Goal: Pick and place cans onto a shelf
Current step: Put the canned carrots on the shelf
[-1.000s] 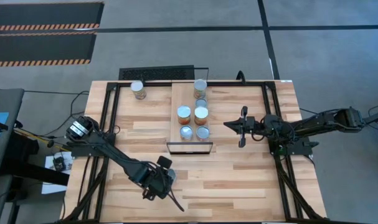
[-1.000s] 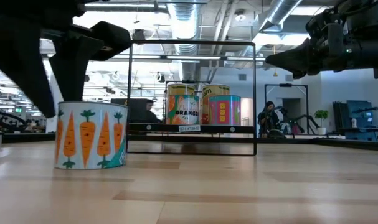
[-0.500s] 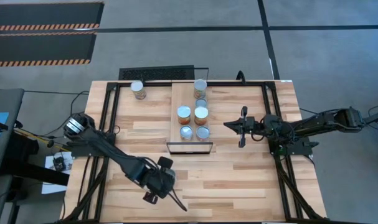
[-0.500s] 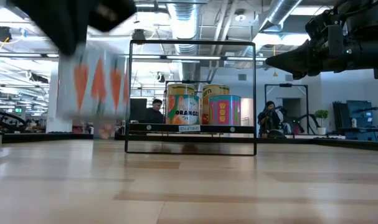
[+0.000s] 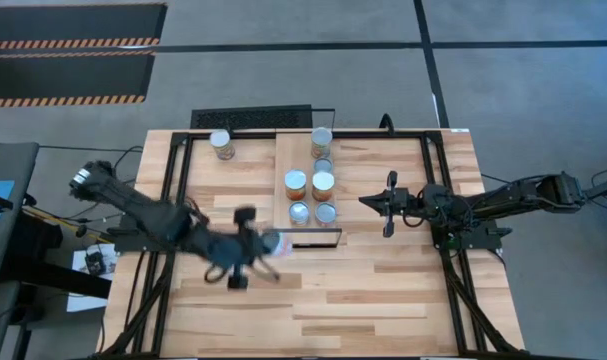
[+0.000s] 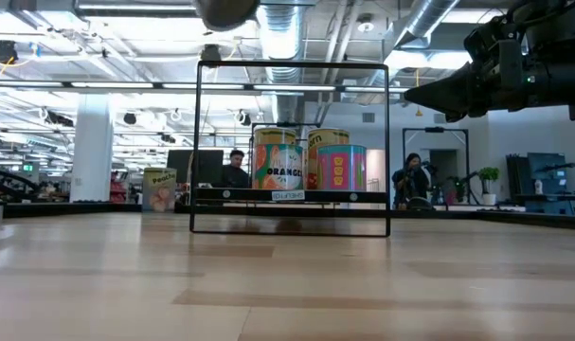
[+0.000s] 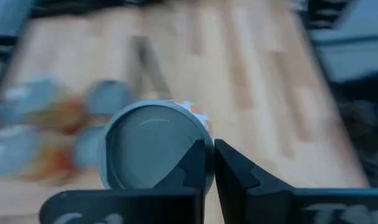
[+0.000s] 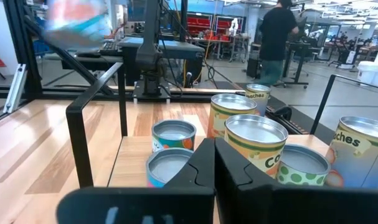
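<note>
Silver-topped and blurred, one can [image 7: 152,152] sits against our left fingers [image 7: 208,163] in the left wrist view, its rim touching the inner side of the left-hand finger; the two fingers look nearly pressed together beside it, so we cannot tell from that view how it is held. From above, our left gripper [image 5: 251,243] is a dark smear over the counter [image 5: 383,290], just short of the near end of the shelf [image 5: 283,160], with a pale blur at its tip that we take for the same can.

Beyond those fingers, six cans stand on the shelf: a pair nearest them [image 5: 299,213], a pair further along with an orange-sided one on the left [image 5: 296,183], and two, one behind the other, at the far end [image 5: 321,139]. One more can [image 5: 221,144] stands on the counter, off the shelf and well away from the fingers, near the far edge.

Our right gripper [image 5: 388,204] waits above the counter beside the shelf, well apart from the cans, its fingers [image 8: 229,171] drawn narrow with nothing between them. In the right wrist view the shelf cans [image 8: 254,140] lie straight ahead of those fingers.
</note>
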{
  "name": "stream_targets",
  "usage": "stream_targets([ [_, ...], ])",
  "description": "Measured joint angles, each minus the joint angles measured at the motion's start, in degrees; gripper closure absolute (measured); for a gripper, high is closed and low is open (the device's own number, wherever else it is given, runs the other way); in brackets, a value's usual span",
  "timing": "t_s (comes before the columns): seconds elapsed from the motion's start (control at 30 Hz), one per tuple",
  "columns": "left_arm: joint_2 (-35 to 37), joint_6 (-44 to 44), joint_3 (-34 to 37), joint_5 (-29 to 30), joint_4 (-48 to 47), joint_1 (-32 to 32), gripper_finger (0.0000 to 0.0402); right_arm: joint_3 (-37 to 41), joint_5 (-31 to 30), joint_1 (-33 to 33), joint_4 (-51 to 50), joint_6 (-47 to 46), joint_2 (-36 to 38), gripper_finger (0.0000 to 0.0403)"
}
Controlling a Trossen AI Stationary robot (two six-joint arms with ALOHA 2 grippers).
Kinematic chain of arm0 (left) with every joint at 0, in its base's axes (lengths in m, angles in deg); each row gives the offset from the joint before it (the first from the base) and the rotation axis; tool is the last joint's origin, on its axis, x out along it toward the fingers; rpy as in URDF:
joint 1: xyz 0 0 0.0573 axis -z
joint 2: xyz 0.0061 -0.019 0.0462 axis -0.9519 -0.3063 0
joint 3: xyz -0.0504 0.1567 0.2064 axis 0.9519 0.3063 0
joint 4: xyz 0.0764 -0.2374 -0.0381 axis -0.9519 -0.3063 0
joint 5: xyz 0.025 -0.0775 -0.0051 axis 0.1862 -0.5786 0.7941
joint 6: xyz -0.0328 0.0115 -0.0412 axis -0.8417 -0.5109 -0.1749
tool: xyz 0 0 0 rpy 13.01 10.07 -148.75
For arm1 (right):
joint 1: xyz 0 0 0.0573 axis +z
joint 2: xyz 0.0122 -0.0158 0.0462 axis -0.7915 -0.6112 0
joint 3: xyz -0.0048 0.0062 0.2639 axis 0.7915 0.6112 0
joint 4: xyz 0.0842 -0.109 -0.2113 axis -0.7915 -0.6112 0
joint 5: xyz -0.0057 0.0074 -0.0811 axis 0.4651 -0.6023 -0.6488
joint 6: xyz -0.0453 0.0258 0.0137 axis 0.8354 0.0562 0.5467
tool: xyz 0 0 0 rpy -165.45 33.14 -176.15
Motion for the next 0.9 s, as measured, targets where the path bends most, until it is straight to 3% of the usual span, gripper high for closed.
stream_targets([
  [0.17, 4.09, 5.89, 0.00, 0.53, -2.11, -11.83, 0.0399, 0.00, 0.00, -0.02, -0.02, 0.12, -0.01, 0.0390],
  [0.57, 0.06, 27.22, 0.10, -14.29, -3.52, -47.16, 0.0399, 0.00, 0.00, -0.01, -0.13, 0.35, -0.01, 0.0391],
  [0.73, -5.58, 34.68, 1.42, -21.02, -1.43, -54.79, 0.0399, 0.00, 0.00, -0.02, -0.13, 0.60, -0.02, 0.0391],
  [0.9, -12.04, 42.43, 2.62, -25.58, 0.63, -56.05, 0.0399, 0.00, 0.00, -0.01, -0.11, 0.62, -0.01, 0.0391],
])
